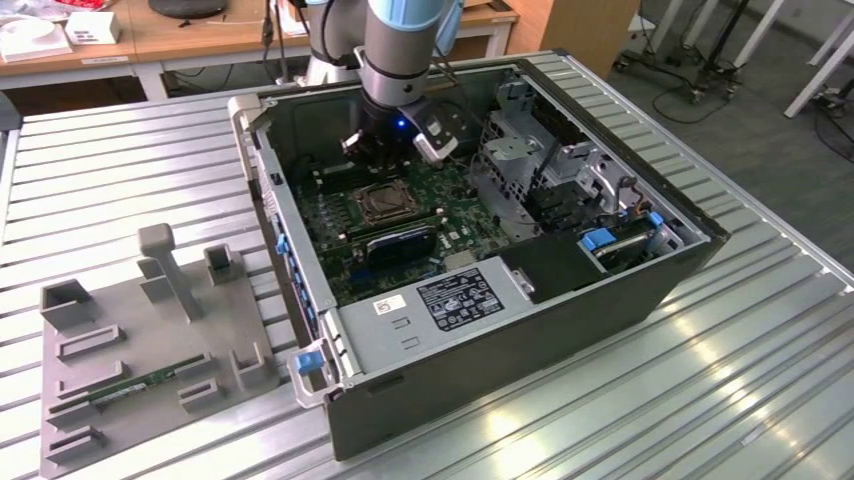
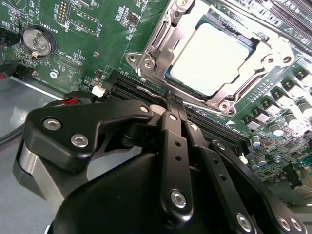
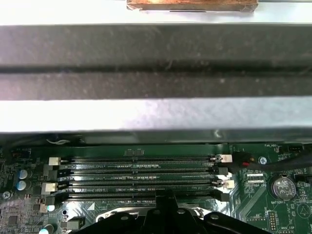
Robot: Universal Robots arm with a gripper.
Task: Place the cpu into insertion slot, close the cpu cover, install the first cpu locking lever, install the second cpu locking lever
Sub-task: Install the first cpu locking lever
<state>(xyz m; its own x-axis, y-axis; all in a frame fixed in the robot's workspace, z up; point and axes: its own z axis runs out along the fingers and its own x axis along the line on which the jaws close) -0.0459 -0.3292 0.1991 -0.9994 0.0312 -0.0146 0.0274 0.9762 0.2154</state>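
The cpu [image 2: 212,61] sits flat in the insertion slot [image 1: 382,203], pale face up. The cpu cover [image 2: 157,46] lies down around it, and the chip shows through the hole in its middle. So I think the first two jobs are done and I am now on the locking levers. I cannot tell if either lever is hooked down yet.

This step calls for a slow, careful push on a thin metal bar right at the edge of the cover. I must not bump the chip or the tiny parts next to it.

My gripper [image 2: 171,100] is closed, with the fingers pressed together and nothing between them. In the second wrist view its tip is just beside the near edge of the cover, over the long black memory slots [image 3: 136,175]. I cannot tell if it touches them.

Around all this is the green motherboard [image 2: 97,44], with a round silver battery [image 2: 38,41] off to one side. The board lies inside the open computer case [image 1: 400,340], which rests on the ribbed metal surface [image 1: 134,150].
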